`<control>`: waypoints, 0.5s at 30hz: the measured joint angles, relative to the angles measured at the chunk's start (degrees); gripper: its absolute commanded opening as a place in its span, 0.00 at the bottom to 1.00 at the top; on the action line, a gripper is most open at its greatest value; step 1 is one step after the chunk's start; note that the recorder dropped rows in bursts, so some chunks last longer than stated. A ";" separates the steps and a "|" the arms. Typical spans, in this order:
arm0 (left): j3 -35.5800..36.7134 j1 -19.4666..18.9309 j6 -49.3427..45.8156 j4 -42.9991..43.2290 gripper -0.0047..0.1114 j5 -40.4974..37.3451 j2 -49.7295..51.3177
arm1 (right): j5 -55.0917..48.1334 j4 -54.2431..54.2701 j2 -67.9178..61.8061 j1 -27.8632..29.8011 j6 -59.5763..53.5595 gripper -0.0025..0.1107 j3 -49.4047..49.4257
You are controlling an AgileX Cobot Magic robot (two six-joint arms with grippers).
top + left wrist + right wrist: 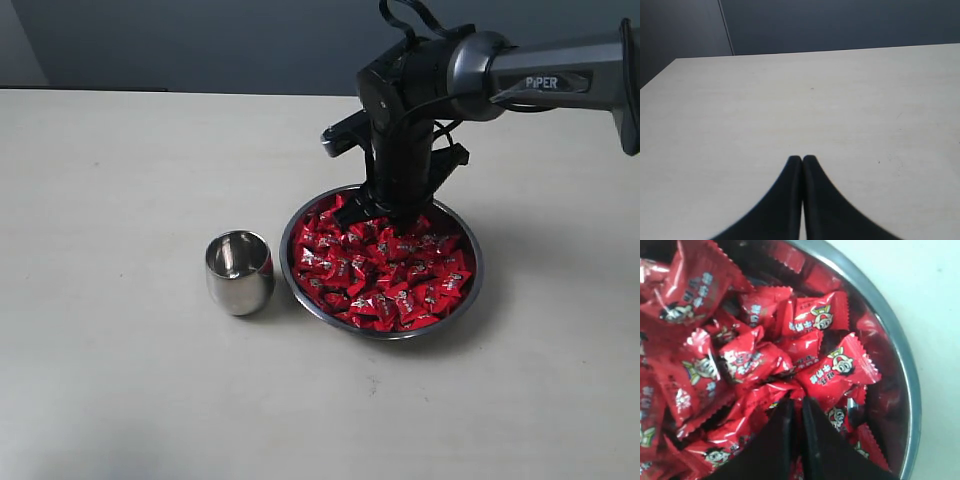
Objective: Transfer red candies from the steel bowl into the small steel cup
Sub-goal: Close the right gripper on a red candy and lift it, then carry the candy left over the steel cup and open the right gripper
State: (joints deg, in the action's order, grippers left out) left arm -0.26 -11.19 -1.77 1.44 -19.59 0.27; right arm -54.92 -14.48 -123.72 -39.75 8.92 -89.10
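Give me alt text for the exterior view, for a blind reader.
The right gripper dips into the far side of a steel bowl heaped with red candies. A small steel cup stands upright, seemingly empty, left of the bowl on a pale table.

**What Stays Out of Our Sight**

Close up, the right gripper [797,404] is cut off at the picture's edge. The steel bowl [901,352] runs past the edges too, and we cannot tell whether any of the red candies [832,372] is pinched. From outside, the arm [400,140] hides the fingertips.
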 measured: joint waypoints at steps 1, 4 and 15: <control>0.00 0.00 0.00 0.00 0.04 0.00 0.00 | 0.00 0.00 0.00 0.00 0.00 0.01 0.00; 0.00 0.00 0.00 0.00 0.04 0.00 0.00 | -0.69 -1.70 0.00 0.00 -0.10 0.01 0.00; 0.00 0.00 0.00 0.00 0.04 0.00 0.00 | 8.08 2.50 11.18 -0.19 0.05 0.01 1.82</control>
State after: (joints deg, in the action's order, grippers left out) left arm -0.26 -11.19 -1.77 1.44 -19.59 0.27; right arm -46.84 -11.98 -112.54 -39.94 8.97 -87.28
